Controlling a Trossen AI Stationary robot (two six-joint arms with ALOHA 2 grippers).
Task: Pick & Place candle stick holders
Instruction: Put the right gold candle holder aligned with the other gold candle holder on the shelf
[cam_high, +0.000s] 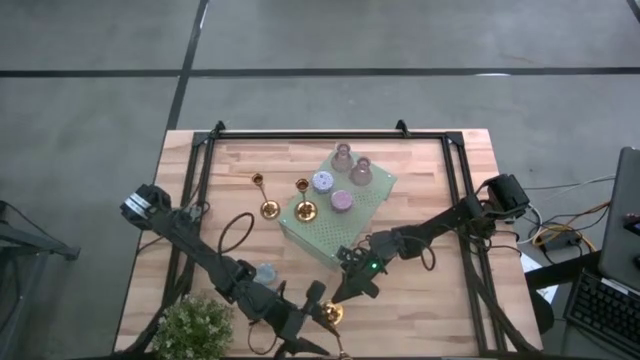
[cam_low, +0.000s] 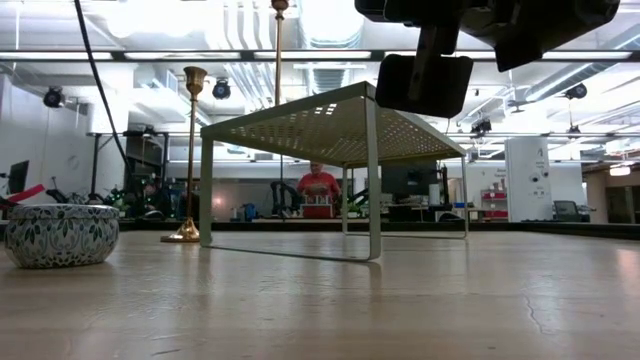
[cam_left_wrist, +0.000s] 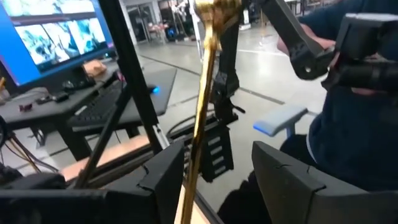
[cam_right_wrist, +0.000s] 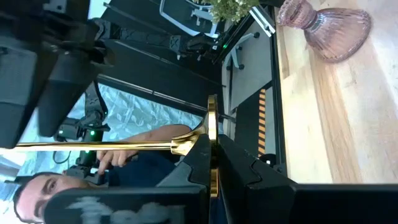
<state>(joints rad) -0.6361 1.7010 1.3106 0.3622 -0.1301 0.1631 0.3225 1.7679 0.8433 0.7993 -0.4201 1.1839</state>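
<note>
I have the slim shiny gold candlestick (cam_high: 331, 314) at the table's near edge, my right gripper (cam_right_wrist: 214, 158) clenched on its base, left gripper (cam_left_wrist: 214, 177) around the stem, grip unclear; I should release one side only once the other holds firm.

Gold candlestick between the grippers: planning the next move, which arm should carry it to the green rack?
Left. The right gripper is shut on the gold candlestick at its base; the left gripper is closing around the stem to take it over.
</note>
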